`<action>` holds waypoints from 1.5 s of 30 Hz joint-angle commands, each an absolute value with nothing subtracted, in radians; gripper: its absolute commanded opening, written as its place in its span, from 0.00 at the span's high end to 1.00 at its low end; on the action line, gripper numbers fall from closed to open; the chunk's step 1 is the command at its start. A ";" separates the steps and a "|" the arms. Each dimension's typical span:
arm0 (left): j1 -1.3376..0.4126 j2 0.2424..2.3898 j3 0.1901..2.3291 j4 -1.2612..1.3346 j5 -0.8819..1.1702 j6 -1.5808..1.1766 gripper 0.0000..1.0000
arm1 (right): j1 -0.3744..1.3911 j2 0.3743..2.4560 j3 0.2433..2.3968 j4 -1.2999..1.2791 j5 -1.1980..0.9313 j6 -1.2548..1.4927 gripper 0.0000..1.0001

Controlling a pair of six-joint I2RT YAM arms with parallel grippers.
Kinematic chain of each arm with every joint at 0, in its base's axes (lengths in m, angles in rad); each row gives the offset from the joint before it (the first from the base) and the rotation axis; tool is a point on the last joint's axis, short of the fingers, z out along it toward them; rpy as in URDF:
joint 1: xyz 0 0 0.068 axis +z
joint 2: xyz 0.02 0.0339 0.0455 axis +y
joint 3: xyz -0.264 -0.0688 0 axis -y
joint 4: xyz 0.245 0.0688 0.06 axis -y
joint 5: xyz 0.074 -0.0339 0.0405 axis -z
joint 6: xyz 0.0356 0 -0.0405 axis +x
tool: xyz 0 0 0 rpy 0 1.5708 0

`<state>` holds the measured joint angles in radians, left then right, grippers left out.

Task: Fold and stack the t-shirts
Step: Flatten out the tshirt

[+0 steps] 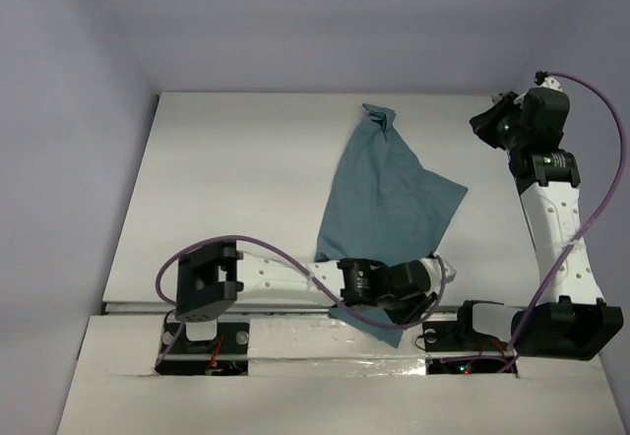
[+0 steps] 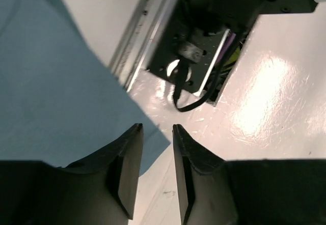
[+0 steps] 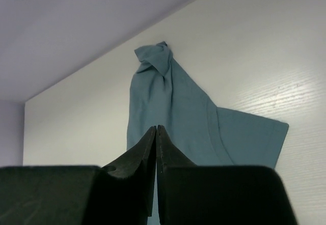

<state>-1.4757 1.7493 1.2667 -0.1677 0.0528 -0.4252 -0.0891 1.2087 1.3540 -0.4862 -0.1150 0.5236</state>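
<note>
A robotics lab test cell is showing here: plain pale walls [image 1: 69,209] are enclosing a white table [image 1: 226,189] left, right and far, with the cabled left arm [image 1: 281,276] and right arm [image 1: 553,223] sitting bolted at its near edge.

White table [image 1: 217,179] w/ rumpled teal t-shirt [image 1: 384,199], centre-right.

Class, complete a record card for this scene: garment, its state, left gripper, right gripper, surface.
garment: one teal t-shirt
state: unfolded, lying rumpled, bunched at the far end, one sleeve sticking out toward the right arm's side
left gripper: open by a narrow gap, low over the shirt's near corner
right gripper: shut, holding nothing, raised at the far right, clear of the shirt
surface: white table
</note>
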 commanded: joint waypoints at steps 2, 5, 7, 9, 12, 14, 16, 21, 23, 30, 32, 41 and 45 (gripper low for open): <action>-1.514 1.812 1.330 -0.181 0.095 -0.383 0.74 | -0.107 1.190 1.339 -0.511 -0.146 0.514 0.87; -1.534 1.847 1.315 -0.152 0.129 -0.394 0.72 | -0.107 1.180 1.341 -0.528 -0.189 0.514 0.80; -1.548 1.888 1.333 -0.163 0.121 -0.393 0.70 | -0.107 1.170 1.333 -0.528 -0.205 0.514 0.78; -1.557 1.923 1.339 -0.173 0.103 -0.393 0.70 | -0.107 1.155 1.322 -0.523 -0.227 0.514 0.77; -1.557 1.943 1.339 -0.176 0.058 -0.402 0.71 | -0.107 1.143 1.309 -0.518 -0.261 0.512 0.77; -1.557 1.951 1.344 -0.189 0.023 -0.405 0.71 | -0.107 1.135 1.298 -0.514 -0.281 0.515 0.77; -1.557 1.959 1.341 -0.196 0.009 -0.413 0.70 | -0.107 1.123 1.289 -0.512 -0.290 0.518 0.77; -1.557 1.944 1.309 -0.204 -0.110 -0.439 0.69 | -0.107 1.111 1.281 -0.509 -0.330 0.525 0.78; -1.557 1.945 1.295 -0.209 -0.124 -0.442 0.68 | -0.107 1.108 1.284 -0.511 -0.334 0.526 0.78; -1.577 1.947 1.282 -0.261 -0.216 -0.434 0.61 | -0.107 1.109 1.278 -0.508 -0.353 0.526 0.80; -1.597 1.944 1.289 -0.285 -0.247 -0.430 0.56 | -0.107 1.112 1.278 -0.511 -0.357 0.526 0.80; -1.617 1.876 1.269 -0.369 -0.339 -0.434 1.00 | -0.107 1.112 1.207 -0.495 -0.368 0.528 0.81; -1.565 1.679 1.270 -0.419 -0.379 -0.449 1.00 | -0.107 1.115 1.140 -0.488 -0.348 0.523 0.81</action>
